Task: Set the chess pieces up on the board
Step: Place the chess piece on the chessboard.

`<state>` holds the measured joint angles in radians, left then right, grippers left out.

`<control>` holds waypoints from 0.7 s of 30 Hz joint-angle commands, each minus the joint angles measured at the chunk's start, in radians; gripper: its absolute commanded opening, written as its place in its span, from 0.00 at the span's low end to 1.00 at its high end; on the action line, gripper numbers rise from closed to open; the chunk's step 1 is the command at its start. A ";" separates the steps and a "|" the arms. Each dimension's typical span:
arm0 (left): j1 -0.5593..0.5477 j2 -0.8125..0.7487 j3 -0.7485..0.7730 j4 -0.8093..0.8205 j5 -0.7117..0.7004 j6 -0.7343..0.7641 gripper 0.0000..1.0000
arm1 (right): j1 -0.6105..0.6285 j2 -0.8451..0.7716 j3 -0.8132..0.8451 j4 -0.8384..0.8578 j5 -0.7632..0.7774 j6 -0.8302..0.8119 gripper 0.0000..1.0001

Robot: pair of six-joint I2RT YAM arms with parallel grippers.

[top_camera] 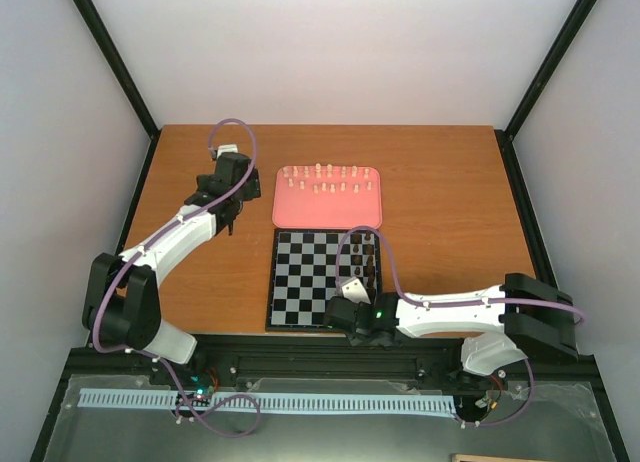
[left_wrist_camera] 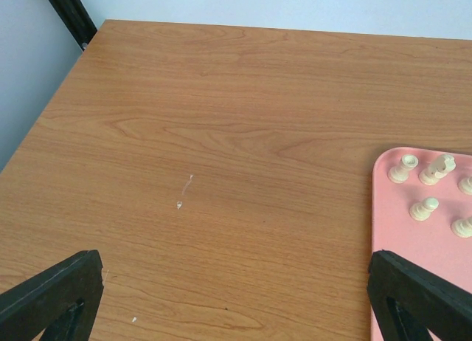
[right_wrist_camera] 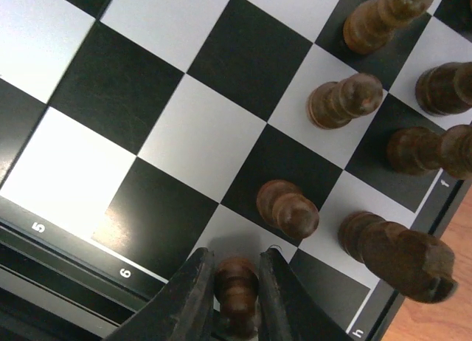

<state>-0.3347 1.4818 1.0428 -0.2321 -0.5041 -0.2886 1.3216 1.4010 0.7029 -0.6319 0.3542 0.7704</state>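
Note:
The board (top_camera: 300, 282) lies at the near middle of the table. Several dark chess pieces (top_camera: 365, 257) stand along its right side. My right gripper (top_camera: 352, 294) is low over the board's near right part. In the right wrist view it (right_wrist_camera: 236, 271) is opening around a dark pawn (right_wrist_camera: 237, 289) over a white square by the board's edge (right_wrist_camera: 199, 142), next to other dark pieces (right_wrist_camera: 289, 208). The cream pieces (top_camera: 325, 179) stand on the pink tray (top_camera: 300, 214). My left gripper (top_camera: 228, 217) is open and empty over bare table left of the tray (left_wrist_camera: 413, 238).
The pink tray sits just beyond the board, touching its far edge. Cream pieces (left_wrist_camera: 425, 207) stand at the tray's corner in the left wrist view. Black frame posts stand at the table's far corners. Wood table surface (top_camera: 450, 212) lies right of the board.

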 commanded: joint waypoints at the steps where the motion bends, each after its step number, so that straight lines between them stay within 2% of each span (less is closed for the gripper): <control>1: 0.001 0.007 0.039 0.019 0.001 -0.009 1.00 | -0.007 -0.004 -0.018 0.018 0.015 0.013 0.20; 10: 0.002 0.008 0.040 0.017 0.000 -0.009 1.00 | -0.007 0.004 -0.004 0.026 0.009 -0.004 0.25; 13: 0.002 0.006 0.040 0.016 -0.001 -0.009 1.00 | -0.007 -0.010 0.012 0.013 0.016 -0.012 0.29; 21: 0.002 -0.006 0.037 0.013 -0.004 -0.008 1.00 | -0.007 -0.044 0.042 -0.025 0.030 -0.018 0.31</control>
<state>-0.3347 1.4837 1.0428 -0.2321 -0.5045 -0.2886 1.3178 1.3922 0.7155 -0.6388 0.3523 0.7532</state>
